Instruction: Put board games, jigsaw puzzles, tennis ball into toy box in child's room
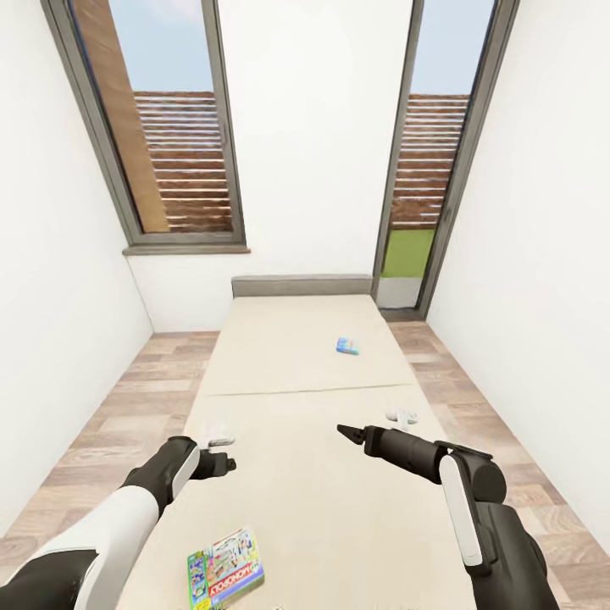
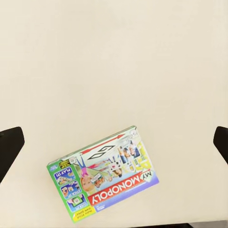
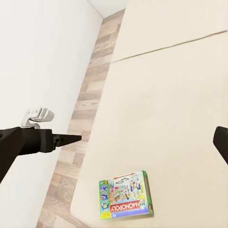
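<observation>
- Head view: the low bed (image 1: pixel 313 373) with its beige two-part mattress and short grey headboard runs away from the robot between white walls and tall dark-framed windows. The larger board game (image 1: pixel 225 569), a flat cartoon-printed box with a green edge, lies at the near end of the mattress, close to its left side. The small, mostly blue board game (image 1: pixel 347 345) lies well apart on the far half. The left gripper (image 1: pixel 222 452) hovers past the larger box, and I cannot tell its spread from here. The right gripper (image 1: pixel 377 428) hangs over the middle of the mattress with nothing in it. The main risk, as I judge it, is that the blue box sits far up the bed, so a reach from this stance could fall short or overstretch the arm.
- Left wrist view: the camera looks straight down on the larger board game (image 2: pixel 102 174), with the two dark fingertips (image 2: pixel 10 145) wide apart at the frame's edges and empty. The box lies flat and thin on soft mattress, so fingers coming straight down may press it in or skid over the lid. It also lies askew to the jaws, so a grab across a corner could twist it loose.
- Right wrist view: one finger (image 3: pixel 38 141) of this gripper and the tip of the other stand wide apart, empty. The larger board game (image 3: pixel 126 195) lies just beside the mattress edge above the wood-plank floor (image 3: pixel 83 123), and a nudge could push it off.
</observation>
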Available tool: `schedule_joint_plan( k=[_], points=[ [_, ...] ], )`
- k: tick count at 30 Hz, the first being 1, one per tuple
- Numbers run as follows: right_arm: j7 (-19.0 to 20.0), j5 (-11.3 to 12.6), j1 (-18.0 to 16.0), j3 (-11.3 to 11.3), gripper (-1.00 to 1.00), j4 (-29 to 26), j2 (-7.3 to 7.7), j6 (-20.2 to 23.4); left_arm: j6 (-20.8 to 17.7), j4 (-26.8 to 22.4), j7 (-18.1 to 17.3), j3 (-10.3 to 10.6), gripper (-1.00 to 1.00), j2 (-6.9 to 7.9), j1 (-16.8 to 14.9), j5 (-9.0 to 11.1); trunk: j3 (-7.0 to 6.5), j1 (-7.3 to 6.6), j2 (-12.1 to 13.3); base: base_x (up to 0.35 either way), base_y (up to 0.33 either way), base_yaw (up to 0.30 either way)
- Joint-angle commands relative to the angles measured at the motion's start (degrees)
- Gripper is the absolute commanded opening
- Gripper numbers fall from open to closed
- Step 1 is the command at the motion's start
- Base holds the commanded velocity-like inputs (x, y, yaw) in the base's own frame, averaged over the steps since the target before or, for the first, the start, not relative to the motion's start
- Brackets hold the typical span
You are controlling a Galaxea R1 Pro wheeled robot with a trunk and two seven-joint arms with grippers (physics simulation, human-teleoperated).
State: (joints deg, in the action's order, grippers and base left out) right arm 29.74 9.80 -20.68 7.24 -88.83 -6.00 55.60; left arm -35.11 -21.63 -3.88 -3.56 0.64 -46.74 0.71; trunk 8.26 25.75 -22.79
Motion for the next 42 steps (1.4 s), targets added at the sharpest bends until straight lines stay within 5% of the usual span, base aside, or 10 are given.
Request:
schedule_joint_plan(
  k=[1,42],
  points=[
    [0.1,0.1,-0.1,0.1,1.00,0.0,-0.06,0.4,-0.3,-0.1,-0.2,-0.3,1.00,-0.02,0.0,0.1,0.22,0.03,-0.1,0.000,0.000,0.000],
    [0.2,0.1,-0.1,0.1,1.00,0.1,-0.06,0.1,-0.3,-0.1,-0.3,-0.6,1.00,0.06,0.0,0.1,4.06,0.03,-0.1,0.004,0.043,0.000]
  ],
)
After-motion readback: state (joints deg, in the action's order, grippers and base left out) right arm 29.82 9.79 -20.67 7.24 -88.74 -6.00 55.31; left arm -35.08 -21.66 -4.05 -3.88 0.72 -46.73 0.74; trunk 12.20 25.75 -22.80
